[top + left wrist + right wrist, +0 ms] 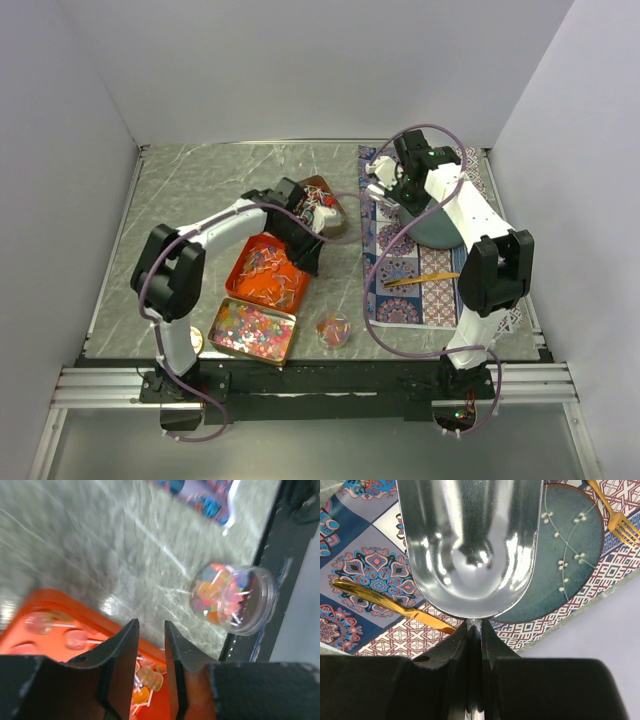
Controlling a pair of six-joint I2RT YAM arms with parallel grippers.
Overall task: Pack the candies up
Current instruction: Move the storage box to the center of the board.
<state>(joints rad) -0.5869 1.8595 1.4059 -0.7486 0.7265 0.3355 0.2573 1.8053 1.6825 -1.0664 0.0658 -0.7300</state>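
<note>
At the far left is a tin of bead candies (250, 330). Just beside it, an orange tin (262, 275) holds candies on sticks (268, 268).

The left gripper (151, 625) hangs over the edge of the orange tin. Its fingers are a little apart and hold nothing.

I think the job now is to pick one candy and put it in the small clear cup (232, 597). The cup stands near the tin and has candies in it. To do this well:
- Go straight down over one stick and pinch only that one.
- Lift it above the tin's wall.
- Let go right over the cup's mouth.

The cup looks light and may tip if it is bumped. A tin (325, 205) with more candies sits close behind the arm, so turn with care.

On the right, the right gripper (474, 630) is clamped on the handle of a shiny scoop (470, 540). The scoop is empty and hangs over a teal plate (570, 570) on a patterned mat (365, 565). A gold knife (390, 602) and a gold fork (620, 525) lie on the mat. These are well apart from the tins and not in the way.
</note>
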